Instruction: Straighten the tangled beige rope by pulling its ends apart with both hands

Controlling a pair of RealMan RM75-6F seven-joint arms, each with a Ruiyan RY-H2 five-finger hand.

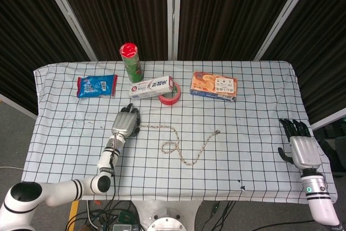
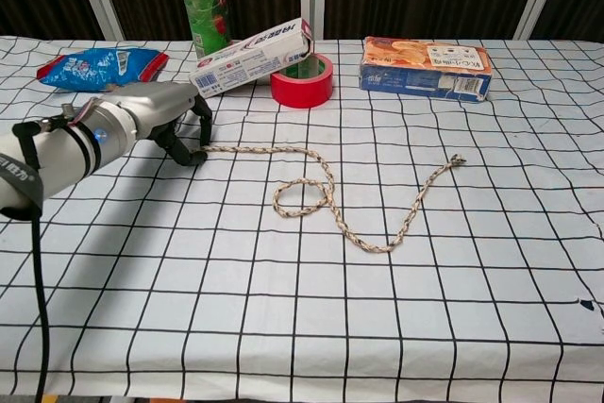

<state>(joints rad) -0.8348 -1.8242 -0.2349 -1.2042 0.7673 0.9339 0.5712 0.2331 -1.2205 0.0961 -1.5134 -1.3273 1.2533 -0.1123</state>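
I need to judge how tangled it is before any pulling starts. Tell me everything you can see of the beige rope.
The beige rope is a thin, twisted cord, flecked light and dark, lying flat on the checked tablecloth. From its left end at the fingertips of the left hand it runs right, curls into one small loop near the middle, dips toward the camera, then rises to a free right end with a small knot. Whether the hand actually grips it cannot be told. Nothing else touches it.

Checked table (image 1: pixel 259 79) with rope (image 2: pixel 326 191), box (image 1: pixel 213 86), tape (image 2: pixel 302 82).
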